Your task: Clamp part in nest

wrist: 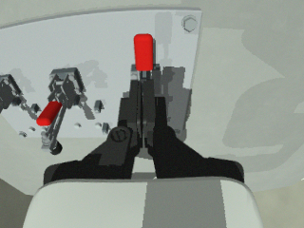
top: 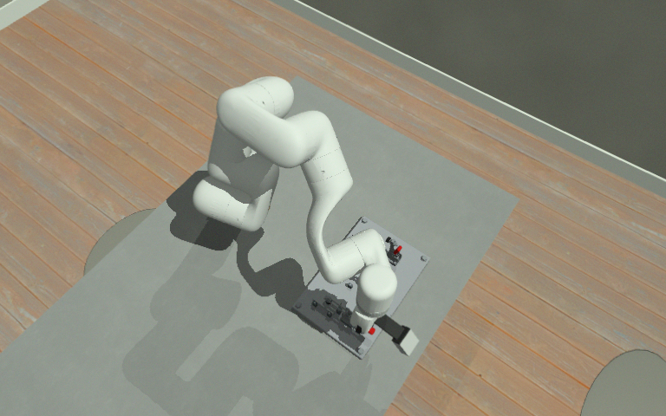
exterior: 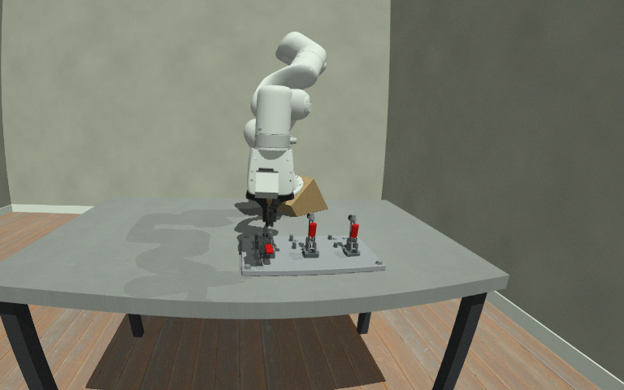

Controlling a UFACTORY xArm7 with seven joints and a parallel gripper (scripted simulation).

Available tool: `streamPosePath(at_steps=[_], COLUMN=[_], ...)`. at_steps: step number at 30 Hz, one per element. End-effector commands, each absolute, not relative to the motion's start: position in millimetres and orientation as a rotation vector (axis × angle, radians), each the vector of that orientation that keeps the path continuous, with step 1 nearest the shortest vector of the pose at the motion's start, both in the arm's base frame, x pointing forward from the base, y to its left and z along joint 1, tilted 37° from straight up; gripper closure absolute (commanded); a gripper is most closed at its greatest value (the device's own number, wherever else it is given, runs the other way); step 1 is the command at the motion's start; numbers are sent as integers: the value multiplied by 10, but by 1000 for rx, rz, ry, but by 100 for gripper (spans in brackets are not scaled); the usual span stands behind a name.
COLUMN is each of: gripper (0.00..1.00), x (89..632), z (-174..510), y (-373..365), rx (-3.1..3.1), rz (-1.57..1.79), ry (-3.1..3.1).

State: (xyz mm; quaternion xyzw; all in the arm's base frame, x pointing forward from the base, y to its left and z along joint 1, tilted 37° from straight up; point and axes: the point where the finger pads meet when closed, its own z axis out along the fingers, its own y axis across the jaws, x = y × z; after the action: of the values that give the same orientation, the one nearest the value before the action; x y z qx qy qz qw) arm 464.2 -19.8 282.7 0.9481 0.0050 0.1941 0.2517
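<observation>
The grey fixture plate (top: 411,259) (exterior: 344,263) (wrist: 104,35) carries three clamps. My gripper (exterior: 269,223) (wrist: 142,94) is shut and empty, above the end nest's clamp. That clamp's red handle (top: 371,330) (exterior: 269,249) (wrist: 143,52) lies low and points away from the nest, just beyond the fingers in the wrist view. Its bar is mostly hidden by the fingers and shadow, so I cannot tell whether it is level or locked. The middle handle (exterior: 312,229) (wrist: 49,114) and the far handle (top: 397,250) (exterior: 354,231) stand up, with their clamps open. I cannot make out the part.
The grey table (top: 460,205) (exterior: 426,270) surrounds the fixture. A tan angled block (exterior: 309,197) shows behind the gripper in the exterior view. The middle clamp's raised bar stands beside my gripper in the wrist view. Bolt heads (top: 423,257) (wrist: 189,24) sit at the plate's corners.
</observation>
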Motion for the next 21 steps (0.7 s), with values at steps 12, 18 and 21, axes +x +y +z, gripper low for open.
streamPosePath(at_steps=[12, 18, 21], gripper=[100, 100, 100], x=[4581, 4581, 4581], z=[2989, 2989, 2989], y=[-102, -102, -102], rx=[2578, 2578, 2578], rz=[533, 533, 533], ry=[16, 16, 16])
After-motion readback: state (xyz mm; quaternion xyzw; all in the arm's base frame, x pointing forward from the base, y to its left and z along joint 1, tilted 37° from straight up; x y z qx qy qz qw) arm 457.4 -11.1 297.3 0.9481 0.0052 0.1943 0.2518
